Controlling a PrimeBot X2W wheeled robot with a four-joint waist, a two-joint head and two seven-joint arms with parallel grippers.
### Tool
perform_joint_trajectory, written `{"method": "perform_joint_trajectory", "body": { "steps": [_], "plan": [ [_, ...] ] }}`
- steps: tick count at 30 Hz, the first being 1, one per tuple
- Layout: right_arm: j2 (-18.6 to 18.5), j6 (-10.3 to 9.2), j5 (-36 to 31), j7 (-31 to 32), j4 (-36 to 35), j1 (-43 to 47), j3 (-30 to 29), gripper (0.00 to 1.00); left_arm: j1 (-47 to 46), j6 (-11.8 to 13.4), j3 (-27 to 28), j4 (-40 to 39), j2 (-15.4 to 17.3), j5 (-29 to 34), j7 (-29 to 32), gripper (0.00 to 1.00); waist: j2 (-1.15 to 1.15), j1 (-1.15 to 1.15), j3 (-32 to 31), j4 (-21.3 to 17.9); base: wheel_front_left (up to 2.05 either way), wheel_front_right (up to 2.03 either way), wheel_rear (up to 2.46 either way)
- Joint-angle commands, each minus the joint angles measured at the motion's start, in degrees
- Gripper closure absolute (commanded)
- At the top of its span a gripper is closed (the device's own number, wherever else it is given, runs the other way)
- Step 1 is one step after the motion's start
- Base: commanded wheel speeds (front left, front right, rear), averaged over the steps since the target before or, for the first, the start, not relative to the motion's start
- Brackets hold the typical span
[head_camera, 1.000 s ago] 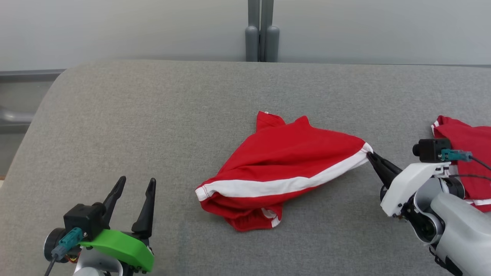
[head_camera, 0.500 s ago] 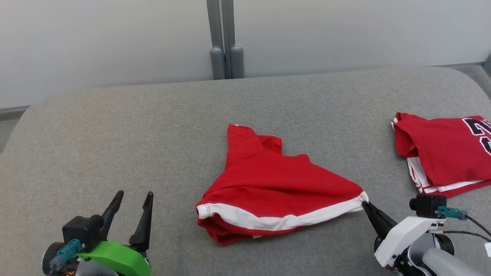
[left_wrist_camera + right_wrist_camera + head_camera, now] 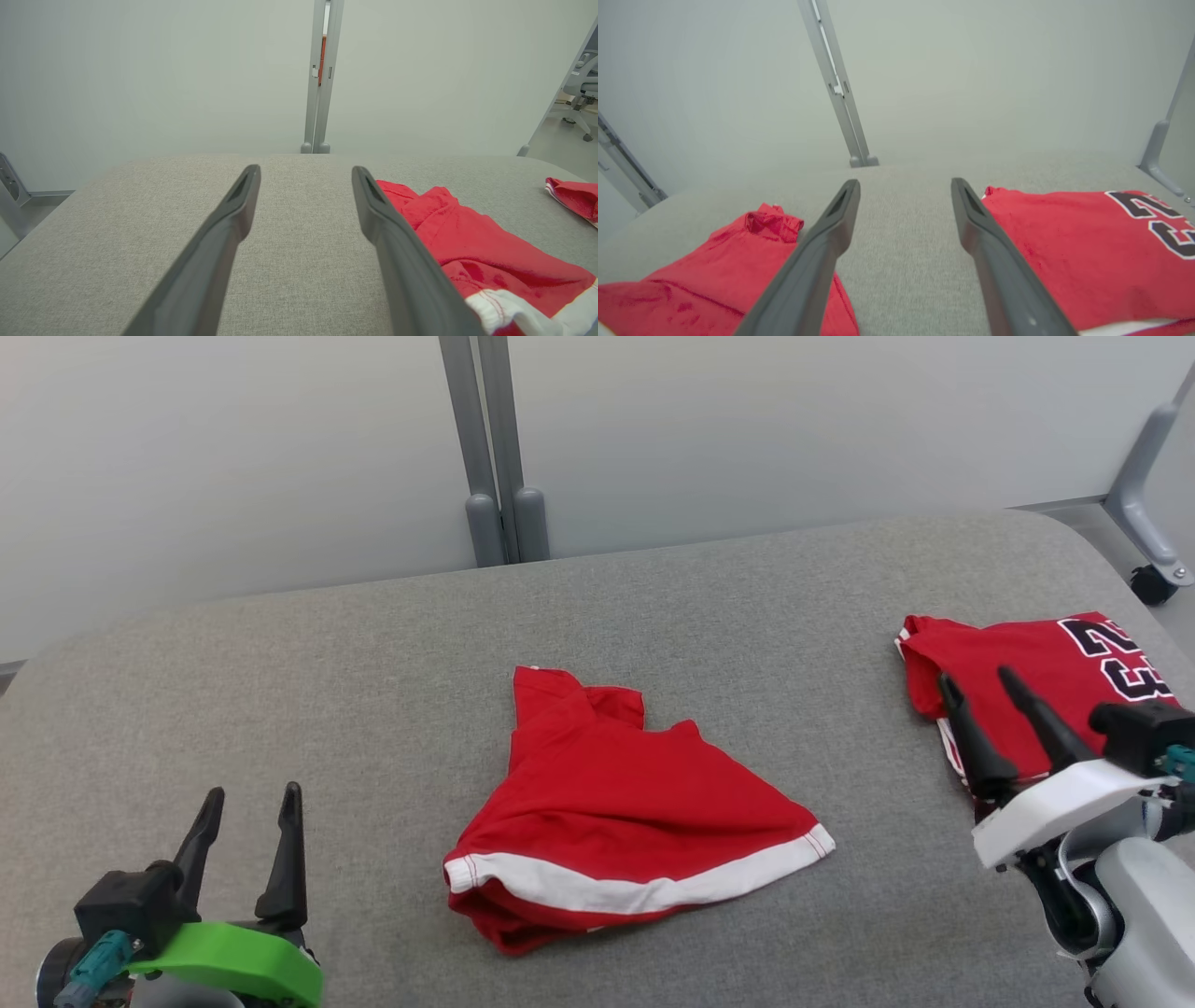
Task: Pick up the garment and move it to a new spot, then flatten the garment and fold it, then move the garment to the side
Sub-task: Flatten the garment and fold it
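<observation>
- On the grey table (image 3: 327,691), near its middle, the red garment (image 3: 616,812) is seen lying in a loose, rumpled heap, with a white band running along its near edge.
- At its near left the cloth is bunched and doubled under; at its far left a narrow red part is turned up toward the back of the table.
- No gripper is touching the garment; it is left free on the table.
- At the lower left, the left gripper (image 3: 254,791) is held well apart from the garment, with its jaws spread wide and nothing between them.
- In the left wrist view, the left gripper (image 3: 306,169) is pointed over bare table, and the garment (image 3: 467,242) is seen just to the right of its right finger.
- At the right, the right gripper (image 3: 977,676) is seen with its jaws apart and empty, its fingertips in front of the near left edge of a second red garment (image 3: 1027,653), which is folded and marked with dark numerals.
- Those fingertips do not touch the second garment.
- In the right wrist view, the right gripper (image 3: 904,182) is aimed at the bare strip of table between the garment (image 3: 714,275) and the second red garment (image 3: 1064,242).
- Behind the table, a grey post (image 3: 495,448) is set against a pale wall.
</observation>
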Motion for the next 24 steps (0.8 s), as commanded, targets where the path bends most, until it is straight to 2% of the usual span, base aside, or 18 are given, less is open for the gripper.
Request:
{"method": "perform_joint_trajectory", "body": {
  "steps": [1,5,8,11,17,24],
  "plan": [
    [2.19,-0.01,-2.85,-0.18,-2.55,3.1,-3.22,0.0,1.14,0.81,0.67,-0.3,0.13,0.23,-0.45,0.0,0.0,0.0,-0.38,-0.49,0.0,0.0,0.0],
    [6.31,-0.03,-11.99,-0.17,-10.38,8.14,-11.28,0.0,1.84,2.04,2.3,-1.49,-0.26,1.17,-1.32,0.0,0.0,0.0,-0.55,-0.62,0.0,0.0,0.0],
    [8.46,-0.02,-15.25,-0.18,-12.89,11.66,-13.03,0.0,2.67,2.47,3.09,-2.05,-0.5,1.95,-1.77,0.0,0.0,0.0,-0.6,-0.35,0.0,0.0,0.0],
    [9.1,-0.03,-16.44,-0.16,-13.7,13.82,-13.26,0.0,3.21,2.87,4.77,-2.43,-1.47,2.95,-2.12,0.0,0.0,0.0,-0.72,0.14,0.0,0.0,0.0],
    [9.6,-0.03,-17.67,0.19,-14.35,16.05,-14.36,0.0,4.91,1.04,7.3,-1.33,-4.0,5.33,-2.2,0.0,0.0,0.0,-0.74,0.53,0.0,0.0,0.0],
    [9.49,-0.03,-18.4,1.73,-15.01,13.8,-14.8,0.0,5.42,-1.63,10.03,0.06,-6.48,7.97,-2.22,0.0,0.0,0.0,-0.45,0.23,0.0,0.0,0.0]
  ]
}}
